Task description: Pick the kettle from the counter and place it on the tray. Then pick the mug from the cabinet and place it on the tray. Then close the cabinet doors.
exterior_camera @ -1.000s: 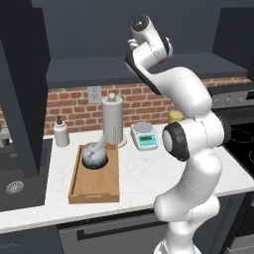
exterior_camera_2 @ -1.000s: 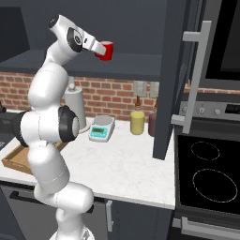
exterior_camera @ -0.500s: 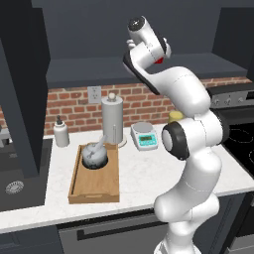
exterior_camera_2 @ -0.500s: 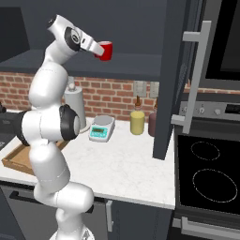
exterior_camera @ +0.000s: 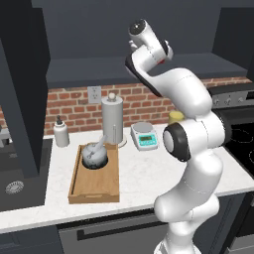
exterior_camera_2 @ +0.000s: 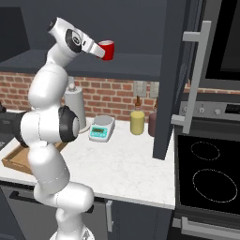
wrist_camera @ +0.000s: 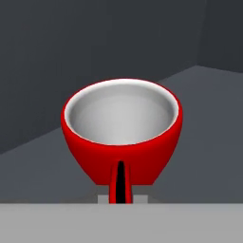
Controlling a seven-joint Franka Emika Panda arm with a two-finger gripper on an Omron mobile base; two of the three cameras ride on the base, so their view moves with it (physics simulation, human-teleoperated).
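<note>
Mug (exterior_camera_2: 108, 49) gripped by end effector (exterior_camera_2: 101, 50), drawn back from cabinet (exterior_camera_2: 140, 65)

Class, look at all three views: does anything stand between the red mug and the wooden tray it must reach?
The robot's own arm hangs between the mug and the tray; the kettle fills the tray's far end.

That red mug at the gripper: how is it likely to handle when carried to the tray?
The mug looks rigid and small, so probably light. Its thin handle may slip or twist in the gripper. Its open, empty bowl means nothing to spill.
</note>
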